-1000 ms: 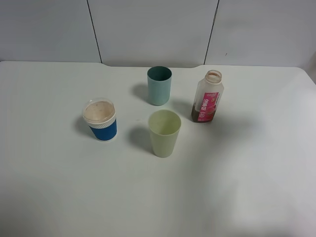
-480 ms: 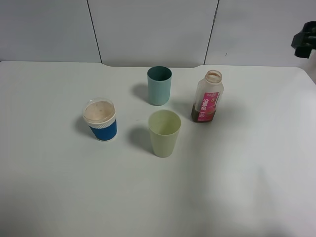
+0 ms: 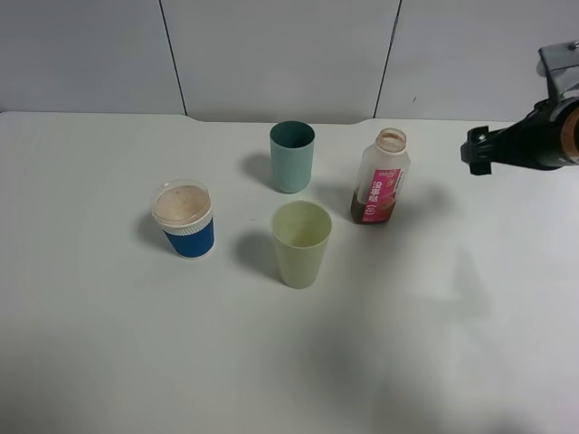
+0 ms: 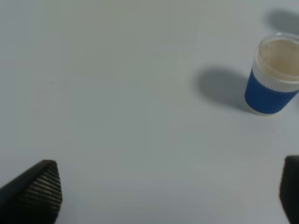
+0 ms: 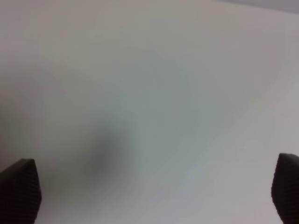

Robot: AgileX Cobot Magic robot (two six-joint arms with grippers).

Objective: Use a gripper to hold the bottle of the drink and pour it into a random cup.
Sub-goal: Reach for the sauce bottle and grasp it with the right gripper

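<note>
Bottle (image 3: 381, 183) labelled pink-red — cup (image 3: 301, 246) pale yellow-green — tumbler (image 3: 291, 161) teal

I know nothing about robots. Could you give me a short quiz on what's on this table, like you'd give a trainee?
1. True or false: the small clear plastic bottle with the pink-red label is held in the black right gripper.
2. Seen from the high camera, the blue paper cup with the white rim stands: A) leftmost of all the containers, B) rightmost, C) in the middle.
3. Fill in: the brown drink fills only the ____ part of the bottle.

Key: 1 false, the right gripper is open and apart from the bottle; 2 A; 3 lower.
</note>
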